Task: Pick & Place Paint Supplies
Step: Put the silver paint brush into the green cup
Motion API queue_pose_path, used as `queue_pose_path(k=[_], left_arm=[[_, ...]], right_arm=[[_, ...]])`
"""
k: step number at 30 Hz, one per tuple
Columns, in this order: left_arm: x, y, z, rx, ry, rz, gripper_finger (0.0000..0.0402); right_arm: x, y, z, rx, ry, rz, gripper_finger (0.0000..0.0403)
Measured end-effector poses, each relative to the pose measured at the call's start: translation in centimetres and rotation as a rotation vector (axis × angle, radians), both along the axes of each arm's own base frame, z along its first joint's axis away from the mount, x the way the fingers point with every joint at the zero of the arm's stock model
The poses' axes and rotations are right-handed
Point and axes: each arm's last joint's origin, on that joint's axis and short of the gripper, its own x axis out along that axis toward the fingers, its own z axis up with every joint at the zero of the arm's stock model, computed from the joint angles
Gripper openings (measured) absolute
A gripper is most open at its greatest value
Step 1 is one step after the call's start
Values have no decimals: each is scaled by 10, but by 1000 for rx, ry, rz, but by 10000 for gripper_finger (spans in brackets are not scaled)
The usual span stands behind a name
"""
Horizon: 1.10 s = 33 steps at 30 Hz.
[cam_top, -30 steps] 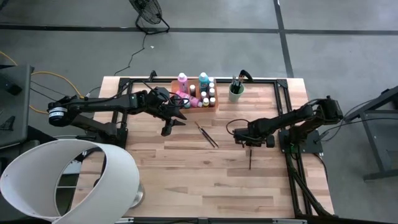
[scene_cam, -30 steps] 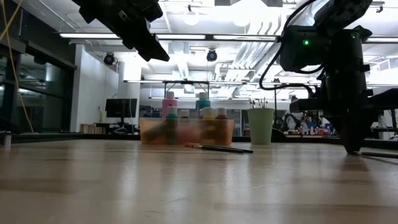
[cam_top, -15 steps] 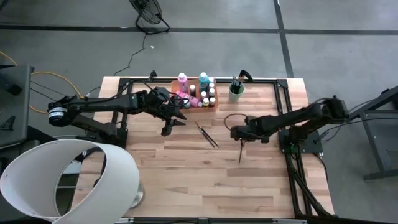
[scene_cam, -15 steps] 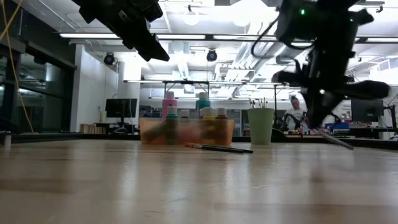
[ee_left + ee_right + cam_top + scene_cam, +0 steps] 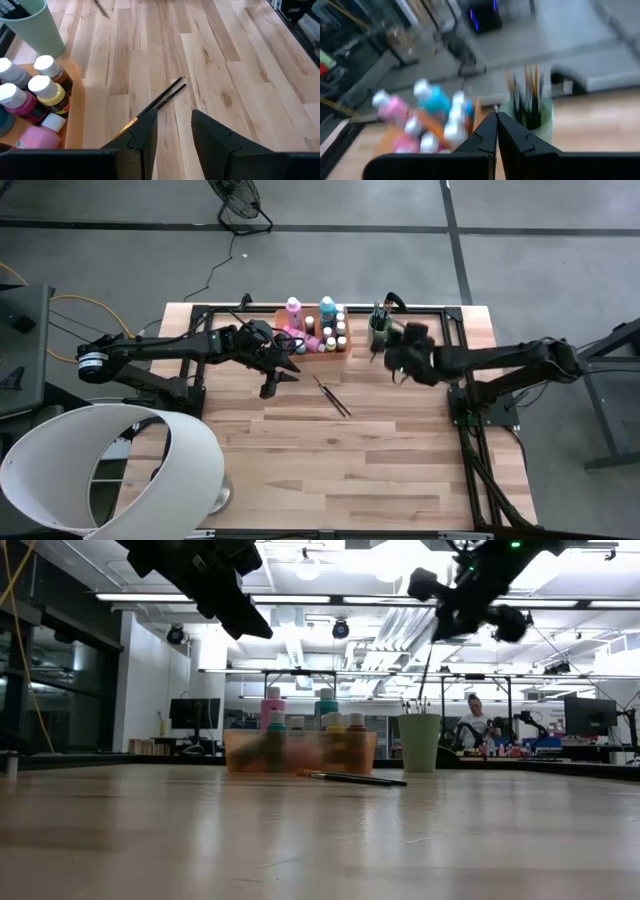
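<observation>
Lifted off the desk (image 5: 330, 470) since a second ago, the right gripper (image 5: 385, 348) now hangs beside the green cup (image 5: 379, 330), pinching a paintbrush (image 5: 427, 670). Two brushes (image 5: 331, 396) lie mid-desk; the left gripper (image 5: 272, 388) hovers nearby, slightly spread and empty

We look for writing and find none we can read: the bottles' labels are too small or blurred, the cup (image 5: 31, 25) is bare, and the screens far behind the table are too blurred to make out.
</observation>
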Motion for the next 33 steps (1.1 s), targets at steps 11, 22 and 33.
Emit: queue_pose_path(k=[11,22,33], left_arm=[[0,0,0,-114,9,90,118],[0,2,0,-220,21,233,118],[0,5,0,-195,19,343,118]], right_arm=[[8,-70,34,-300,187,-18,3],[-1,-118,13,-197,256,12,3],[5,-131,-6,-142,342,153,56]])
